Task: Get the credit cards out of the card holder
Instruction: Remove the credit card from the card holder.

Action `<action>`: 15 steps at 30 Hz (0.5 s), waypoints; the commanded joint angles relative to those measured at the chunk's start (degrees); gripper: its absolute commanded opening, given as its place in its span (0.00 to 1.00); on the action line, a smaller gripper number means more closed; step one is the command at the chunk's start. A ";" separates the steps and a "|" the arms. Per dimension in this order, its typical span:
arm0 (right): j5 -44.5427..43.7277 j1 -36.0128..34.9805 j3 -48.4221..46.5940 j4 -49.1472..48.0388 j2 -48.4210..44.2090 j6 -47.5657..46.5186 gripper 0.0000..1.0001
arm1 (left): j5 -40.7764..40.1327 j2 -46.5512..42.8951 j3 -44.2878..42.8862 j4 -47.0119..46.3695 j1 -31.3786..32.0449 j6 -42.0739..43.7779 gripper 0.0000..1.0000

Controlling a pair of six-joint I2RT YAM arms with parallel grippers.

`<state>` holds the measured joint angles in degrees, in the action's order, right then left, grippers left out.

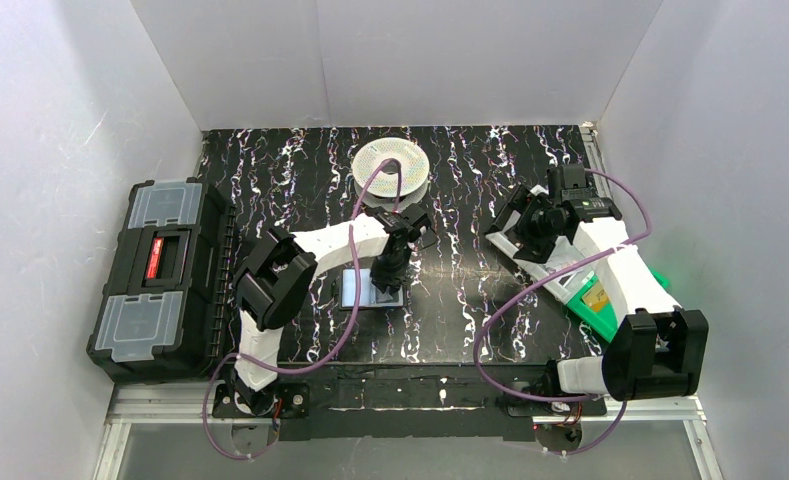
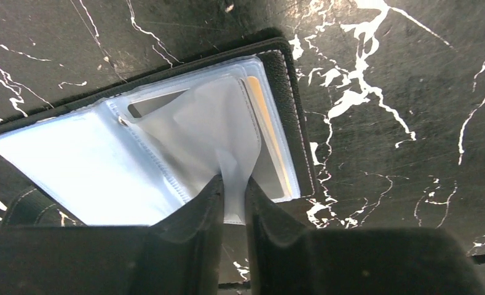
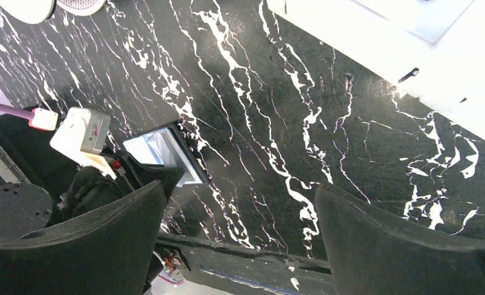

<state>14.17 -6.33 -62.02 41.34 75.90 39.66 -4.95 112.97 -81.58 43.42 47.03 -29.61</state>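
The black card holder (image 1: 355,290) lies open on the marble-patterned table, its clear plastic sleeves showing bluish-grey. In the left wrist view its black rim (image 2: 287,80) frames the sleeves. My left gripper (image 2: 232,184) is shut on the corner of one clear sleeve (image 2: 209,123) and pulls it up into a peak. An orange-tan card edge (image 2: 261,110) shows in the pocket under that sleeve. I can make out only the edge of the pale yellowish card. My left gripper (image 1: 388,285) stands over the holder. My right gripper (image 1: 525,225) hangs open and empty at the right (image 3: 240,190). The holder also shows in the right wrist view (image 3: 163,150).
A big black toolbox (image 1: 160,280) stands at the left edge. A white round spool (image 1: 392,168) sits at the back centre. A green and white object (image 1: 595,300) lies under the right arm. White walls close in three sides.
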 commanded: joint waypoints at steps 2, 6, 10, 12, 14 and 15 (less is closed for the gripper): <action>1.46 -2.38 0.06 -1.97 0.90 -0.18 0.98 | -1.89 1.11 0.44 1.02 -0.44 -0.01 0.10; 1.61 -4.65 -0.03 -2.44 1.97 0.34 0.98 | -0.09 -0.74 0.48 1.02 -1.34 -0.19 0.00; 1.72 -7.13 0.05 -3.43 3.49 1.25 0.98 | 1.91 -4.13 1.65 0.54 -2.94 -0.64 0.00; 1.78 -8.02 -0.39 -3.58 4.61 1.41 0.98 | 3.15 -6.07 3.09 -0.21 -4.11 -1.06 0.00; 1.48 -8.78 -0.87 -3.56 5.54 1.52 0.98 | 4.21 -7.84 4.71 -0.87 -5.38 -1.30 0.00; 1.32 -9.13 -0.98 -3.69 5.77 1.67 0.98 | 4.58 -8.65 5.67 -1.05 -6.17 -1.44 0.00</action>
<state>15.16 -14.17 -62.02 39.24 80.55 40.62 -2.20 110.39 -78.76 42.52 43.57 -30.13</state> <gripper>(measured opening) 0.983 0.010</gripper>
